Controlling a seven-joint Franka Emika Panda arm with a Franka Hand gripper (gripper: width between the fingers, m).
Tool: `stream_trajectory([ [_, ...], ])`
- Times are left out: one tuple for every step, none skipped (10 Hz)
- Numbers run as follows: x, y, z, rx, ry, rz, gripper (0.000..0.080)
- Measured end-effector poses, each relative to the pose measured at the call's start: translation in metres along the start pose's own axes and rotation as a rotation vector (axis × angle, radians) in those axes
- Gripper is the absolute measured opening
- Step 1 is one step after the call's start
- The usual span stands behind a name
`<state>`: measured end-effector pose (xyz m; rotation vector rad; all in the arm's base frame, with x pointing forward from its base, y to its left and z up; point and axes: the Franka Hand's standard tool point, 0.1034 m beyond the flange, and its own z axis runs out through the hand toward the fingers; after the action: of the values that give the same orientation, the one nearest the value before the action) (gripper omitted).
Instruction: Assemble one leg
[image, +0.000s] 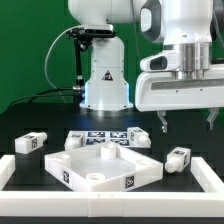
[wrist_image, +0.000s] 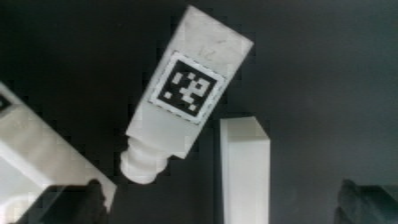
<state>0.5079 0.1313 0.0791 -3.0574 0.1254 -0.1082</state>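
Note:
Several small white legs with tags lie on the black table: one at the exterior view's left (image: 32, 143), two behind the panel (image: 140, 135), one at the right (image: 178, 157). The large white square panel (image: 105, 167) lies in the middle. My gripper (image: 187, 121) hangs open and empty, high above the right side of the table, over the right leg. In the wrist view a leg (wrist_image: 187, 88) lies tilted below, tag up, its round peg end nearer my gripper (wrist_image: 217, 206). The dark fingertips (wrist_image: 71, 200) stand well apart and touch nothing.
The marker board (image: 100, 138) lies behind the panel. A white rail (image: 205, 176) borders the table on the exterior view's right and shows in the wrist view (wrist_image: 244, 165) beside the leg. Another rail (image: 5, 170) is at the left. The robot base (image: 105, 80) stands behind.

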Motion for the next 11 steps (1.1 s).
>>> stream_trajectory([
  [-0.001, -0.001, 0.0, 0.003, -0.001, 0.025, 0.065],
  [-0.004, -0.001, 0.003, 0.004, -0.011, 0.08, 0.065],
  [-0.01, 0.003, 0.013, 0.004, -0.028, 0.127, 0.065],
  [-0.014, 0.008, 0.026, 0.008, -0.039, 0.157, 0.065],
  [-0.017, 0.01, 0.037, 0.008, -0.042, 0.165, 0.065],
  [-0.019, 0.012, 0.05, 0.009, -0.036, 0.169, 0.065],
  [-0.021, 0.012, 0.062, 0.011, -0.03, 0.168, 0.065],
  [-0.023, 0.012, 0.067, 0.012, -0.022, 0.155, 0.065],
  [-0.022, 0.015, 0.067, 0.014, -0.005, 0.13, 0.0647],
  [-0.022, 0.014, 0.067, 0.013, -0.007, 0.128, 0.0647],
  [-0.022, 0.014, 0.067, 0.013, -0.007, 0.125, 0.0509],
])
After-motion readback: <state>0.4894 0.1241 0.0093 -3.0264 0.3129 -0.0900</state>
